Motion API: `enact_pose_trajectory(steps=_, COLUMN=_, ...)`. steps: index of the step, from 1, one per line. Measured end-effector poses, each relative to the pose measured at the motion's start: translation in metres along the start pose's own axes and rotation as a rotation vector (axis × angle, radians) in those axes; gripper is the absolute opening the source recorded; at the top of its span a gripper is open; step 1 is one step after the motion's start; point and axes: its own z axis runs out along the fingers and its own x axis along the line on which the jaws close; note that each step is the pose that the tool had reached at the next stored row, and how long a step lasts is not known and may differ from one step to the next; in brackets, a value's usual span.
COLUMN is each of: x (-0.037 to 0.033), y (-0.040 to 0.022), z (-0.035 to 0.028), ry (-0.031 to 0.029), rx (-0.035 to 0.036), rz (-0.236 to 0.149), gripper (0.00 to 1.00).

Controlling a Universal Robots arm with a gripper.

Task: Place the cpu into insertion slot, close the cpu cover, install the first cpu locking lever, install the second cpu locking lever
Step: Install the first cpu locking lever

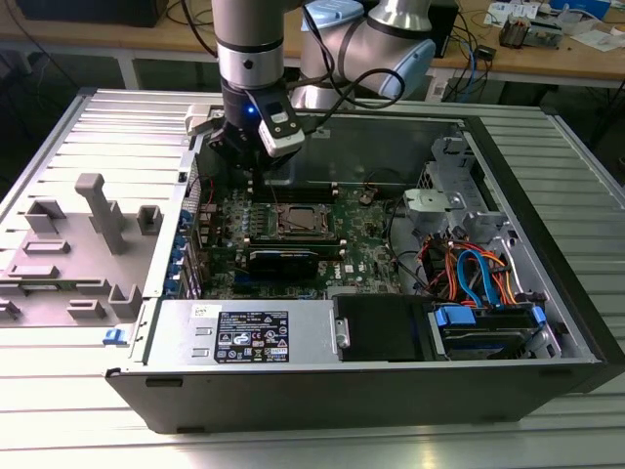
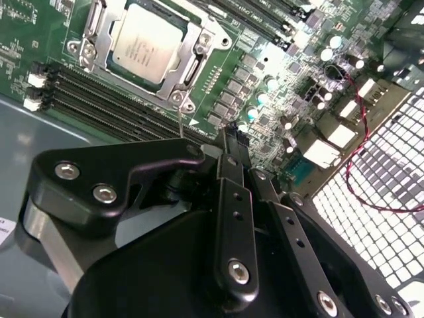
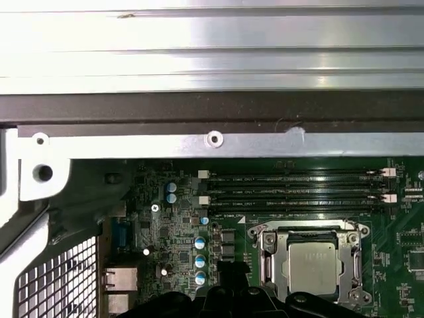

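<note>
The black hand [image 2: 230, 134] hovers with its fingers drawn together at the tips and nothing between them, above the green circuit board [image 2: 265, 86] near the square silver-rimmed insertion slot [image 2: 173, 99]. The flat silver-grey square cpu [image 2: 149, 41] lies in that slot, and the thin silvery cpu cover frame [image 2: 197, 53] lies flat around it. All of this is inside an open black computer case [image 1: 293, 401] on the ribbed metal bench [image 1: 78, 127].

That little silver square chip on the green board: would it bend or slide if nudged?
Probably neither. The cpu looks like a flat, metal-topped plate, so it is likely stiff and light. The cpu cover frames its edges, so a sideways nudge probably wouldn't shift it.
</note>
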Motion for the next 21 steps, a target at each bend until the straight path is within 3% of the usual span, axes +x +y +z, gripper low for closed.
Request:
enact_pose_trajectory(steps=3, x=0.0004, y=0.0023, z=0.0004, ry=-0.0056, rx=-0.0001, rz=-0.009, gripper=0.11)
enact_pose_trajectory(steps=7, x=0.0006, y=0.0047, z=0.0006, ry=-0.0058, rx=-0.0001, rz=-0.013, gripper=0.11)
enact_pose_trajectory(steps=11, x=0.0009, y=0.0075, z=0.0009, ry=-0.0055, rx=-0.0006, rz=-0.045, gripper=0.11)
enact_pose_trajectory(steps=19, x=0.0009, y=0.0158, z=0.0014, ry=-0.0059, rx=-0.0008, rz=-0.047, gripper=0.11)
enact_pose_trajectory(steps=21, x=0.0007, y=0.0163, z=0.0013, ry=-0.0085, rx=-0.0006, rz=-0.049, gripper=0.11)
